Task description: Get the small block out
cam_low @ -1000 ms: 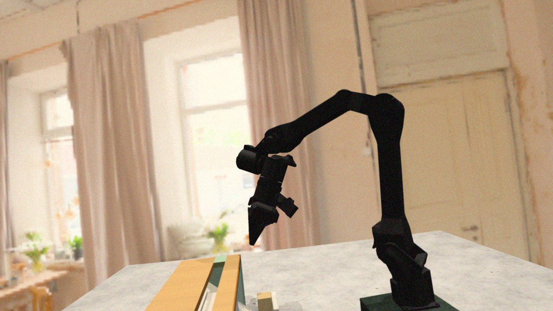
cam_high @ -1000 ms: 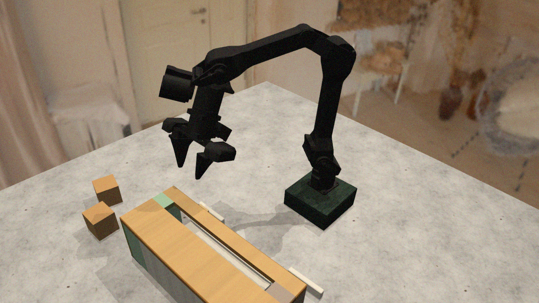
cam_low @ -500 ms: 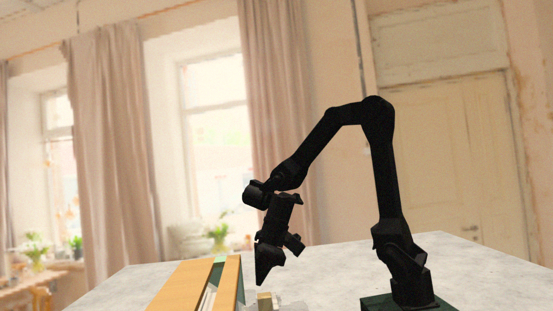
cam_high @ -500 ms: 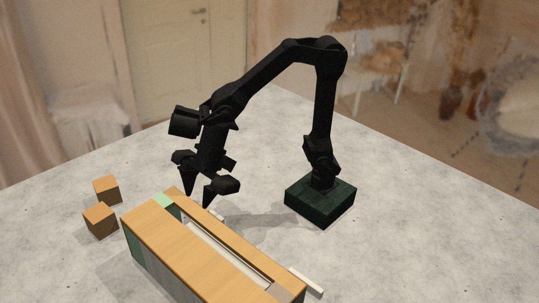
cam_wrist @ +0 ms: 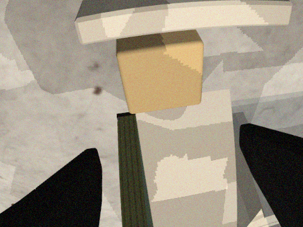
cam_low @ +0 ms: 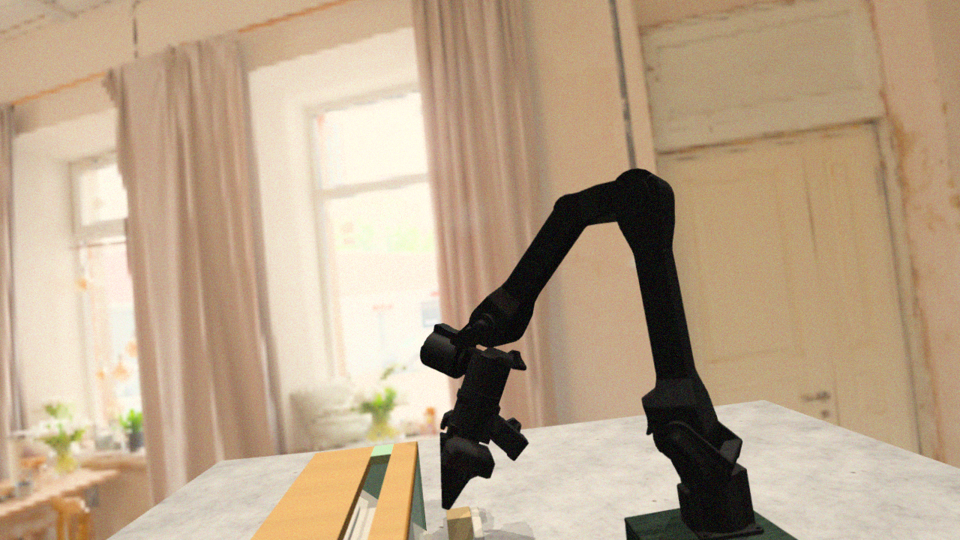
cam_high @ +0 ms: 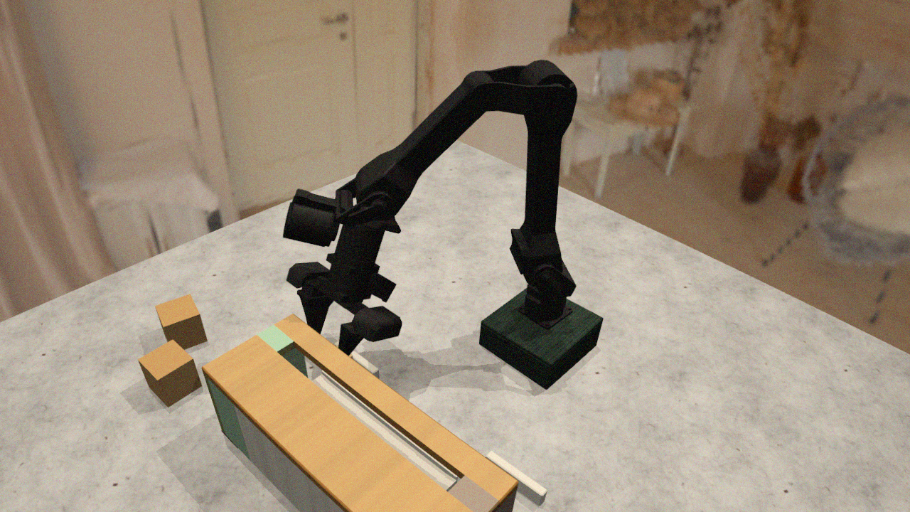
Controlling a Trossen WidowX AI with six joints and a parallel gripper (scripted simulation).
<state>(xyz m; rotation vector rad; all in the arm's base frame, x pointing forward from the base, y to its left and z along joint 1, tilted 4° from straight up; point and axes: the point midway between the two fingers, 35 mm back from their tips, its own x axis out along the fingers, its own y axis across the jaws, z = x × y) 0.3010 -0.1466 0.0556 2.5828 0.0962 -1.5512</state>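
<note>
The small wooden block [cam_low: 460,523] [cam_wrist: 161,75] is out of the box [cam_high: 318,427] [cam_low: 396,493] and sits on the stone-patterned table [cam_high: 667,395] [cam_low: 570,463] [cam_wrist: 63,126], between the box and a low cream strip [cam_high: 364,363] [cam_low: 477,523] [cam_wrist: 186,22]. In the wrist view the block is just beside the strip; whether the two touch, I cannot tell. A pale ramp-like panel [cam_wrist: 189,142] lies on the box's side of it, with a dark green wall edge [cam_wrist: 130,170] alongside. The gripper [cam_high: 330,343] [cam_low: 445,507] [cam_wrist: 171,147] hangs from the black arm [cam_high: 540,165] [cam_low: 661,301], pointing down and slightly tilted, close to the box's green-marked end. Its fingers stand well apart with nothing between them, and in the wrist view the block shows beyond their tips, in line with the gap. The box has an orange wooden top with a long slot, through which a white shelf [cam_high: 388,432] [cam_low: 363,518] is visible. A second cream strip [cam_high: 516,476] lies beside the far end of the same long side. Two orange cubes [cam_high: 182,322] [cam_high: 170,373] rest near each other on the table, past the green-marked end. The arm stands on a dark green base block [cam_high: 509,347] [cam_low: 644,526], well apart from the box.
</note>
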